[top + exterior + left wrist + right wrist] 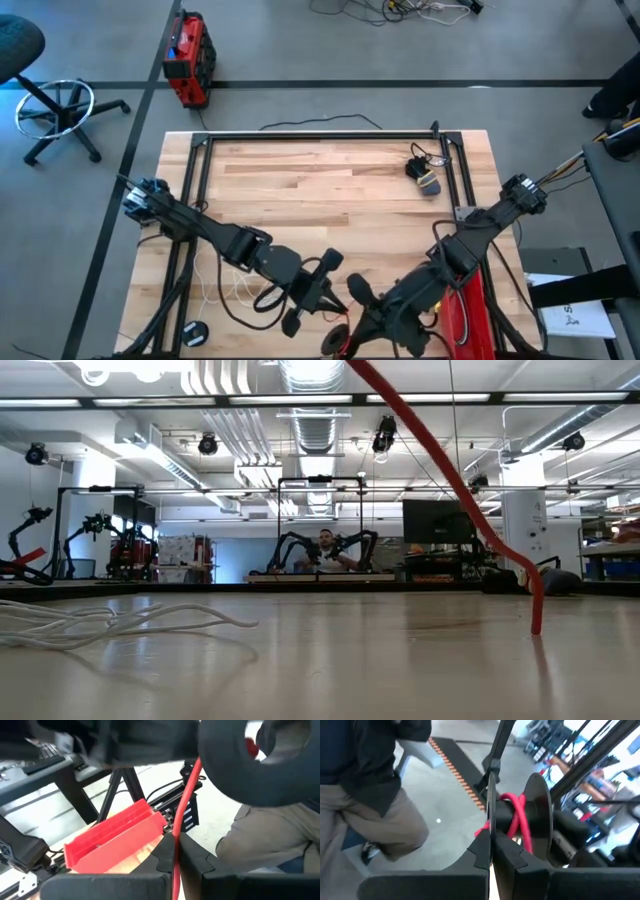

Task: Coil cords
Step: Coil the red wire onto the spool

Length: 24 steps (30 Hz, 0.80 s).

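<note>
The red cord (455,485) hangs slack on a steep slant, from high above down to the wooden table (330,190) near its front edge. The left gripper (174,862) pinches it between closed fingers. The right gripper (491,852) is clamped on a dark spool (532,817) wound with red cord. The white cord (100,625) lies loose on the table's left front.

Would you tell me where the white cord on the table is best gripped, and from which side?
Pinch the white cord at its free tail, from straight above: it lies flat in loose overlapping strands, and only the tail runs single. The left gripper, now clamping the red cord, is nearer.
</note>
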{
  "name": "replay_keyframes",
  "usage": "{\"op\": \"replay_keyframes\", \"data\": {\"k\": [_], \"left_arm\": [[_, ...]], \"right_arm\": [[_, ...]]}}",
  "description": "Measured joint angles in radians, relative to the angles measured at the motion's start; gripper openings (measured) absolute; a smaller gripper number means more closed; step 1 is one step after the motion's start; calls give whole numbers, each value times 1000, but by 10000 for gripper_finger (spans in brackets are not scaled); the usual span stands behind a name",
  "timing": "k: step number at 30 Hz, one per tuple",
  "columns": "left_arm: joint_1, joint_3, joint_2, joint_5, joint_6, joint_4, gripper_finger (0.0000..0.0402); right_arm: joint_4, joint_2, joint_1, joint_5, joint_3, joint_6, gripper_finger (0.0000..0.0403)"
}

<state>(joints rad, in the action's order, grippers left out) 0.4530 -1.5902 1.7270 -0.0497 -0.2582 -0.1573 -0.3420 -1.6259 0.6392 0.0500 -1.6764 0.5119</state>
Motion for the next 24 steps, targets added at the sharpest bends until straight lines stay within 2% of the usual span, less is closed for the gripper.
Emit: {"op": "replay_keyframes", "data": {"k": [4,10,24], "left_arm": [[-1,9,2,-1,28,6,6],[7,12,12,7,85,24,1],[29,15,-22,55,203,-135,3]], "right_arm": [[3,27,0,-53,0,10,0],[-34,66,0,-198,0,-9,0],[-327,121,-3,-278,0,-352,0]]}}
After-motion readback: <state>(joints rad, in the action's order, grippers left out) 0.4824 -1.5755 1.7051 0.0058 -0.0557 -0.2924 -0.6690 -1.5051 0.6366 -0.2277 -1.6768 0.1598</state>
